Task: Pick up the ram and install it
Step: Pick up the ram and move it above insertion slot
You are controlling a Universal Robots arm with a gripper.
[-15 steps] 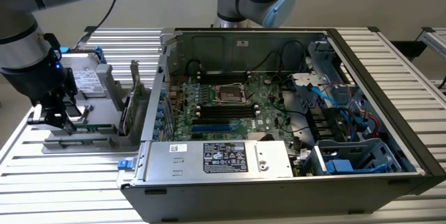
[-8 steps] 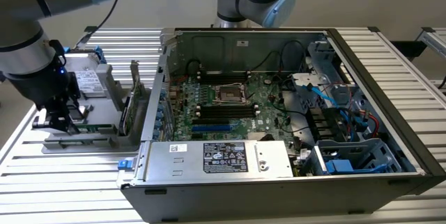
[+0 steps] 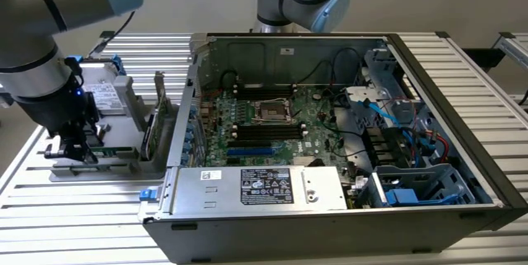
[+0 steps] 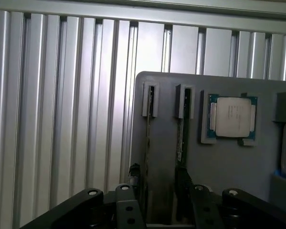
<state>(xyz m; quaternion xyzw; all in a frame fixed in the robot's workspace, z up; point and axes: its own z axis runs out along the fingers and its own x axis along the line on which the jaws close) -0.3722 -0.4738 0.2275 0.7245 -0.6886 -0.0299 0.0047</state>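
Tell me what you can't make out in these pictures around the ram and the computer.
Wrist view: the ram sticks stand edge-on in the gray holder, hiding chips and labels; the tool covers their near ends.
Wrist view: lettering on the processor is too small.
Exterior view: the tool blocks the holder behind it.
Exterior view: print on the power supply label is too small.

My gripper hangs low over the gray holder, fingers apart. The ram and a second stick stand on edge just beside each other, leaving me a narrow lane. Between me and the case rise upright cards and the case wall; above the motherboard the top lies open.
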